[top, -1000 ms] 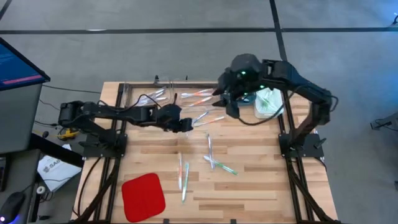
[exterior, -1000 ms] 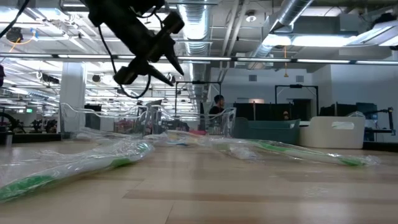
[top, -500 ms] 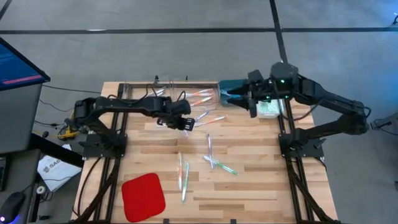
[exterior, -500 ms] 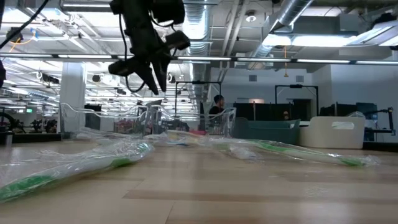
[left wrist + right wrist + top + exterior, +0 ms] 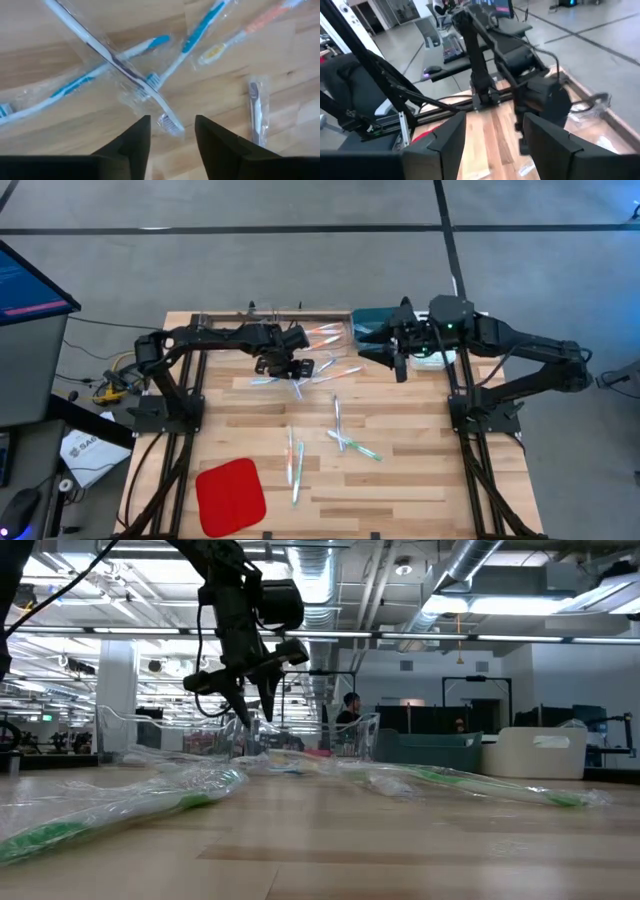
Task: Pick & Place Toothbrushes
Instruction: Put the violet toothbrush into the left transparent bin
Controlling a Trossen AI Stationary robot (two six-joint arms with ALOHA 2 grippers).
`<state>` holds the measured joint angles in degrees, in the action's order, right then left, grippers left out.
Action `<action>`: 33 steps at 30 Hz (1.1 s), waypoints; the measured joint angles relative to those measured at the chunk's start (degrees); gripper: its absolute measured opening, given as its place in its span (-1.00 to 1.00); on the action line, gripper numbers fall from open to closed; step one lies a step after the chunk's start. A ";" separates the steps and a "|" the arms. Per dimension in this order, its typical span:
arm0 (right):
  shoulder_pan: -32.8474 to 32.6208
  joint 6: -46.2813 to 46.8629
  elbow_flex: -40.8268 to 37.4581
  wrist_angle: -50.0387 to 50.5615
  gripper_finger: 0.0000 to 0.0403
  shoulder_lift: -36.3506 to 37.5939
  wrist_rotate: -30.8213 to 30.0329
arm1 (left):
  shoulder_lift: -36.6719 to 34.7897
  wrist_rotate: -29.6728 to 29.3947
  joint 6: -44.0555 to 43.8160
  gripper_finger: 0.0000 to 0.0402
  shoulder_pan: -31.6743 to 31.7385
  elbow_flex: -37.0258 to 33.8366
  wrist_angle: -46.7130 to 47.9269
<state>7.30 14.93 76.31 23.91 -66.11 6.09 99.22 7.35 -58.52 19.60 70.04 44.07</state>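
Wooden slats are carrying a scatter of toothbrushes [image 5: 338, 423] across the table's [image 5: 420, 470] middle and far part, well apart from a red pad [image 5: 230, 494] near the front. Left gripper [image 5: 171, 134] is hovering just above a crossed pile, fingers parted and holding nothing, a white-headed brush [image 5: 131, 75] lying between them. Right gripper [image 5: 492, 135] is hanging by a teal bin [image 5: 368, 320], also parted and empty. Each brush looks light, stiff and slippery in its crinkly wrapper; mid-handle seems the best hold. Roughly a dozen are showing; overlaps are blocking an exact count. One pad.
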 joint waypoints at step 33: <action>-5.04 1.70 0.00 -3.49 -0.17 -2.56 -0.22 | 4.12 -8.66 -10.12 -0.13 -3.18 -1.20 -3.71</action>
<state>2.26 16.62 76.31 20.43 -68.66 5.87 103.34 -1.30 -68.64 16.42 68.84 40.35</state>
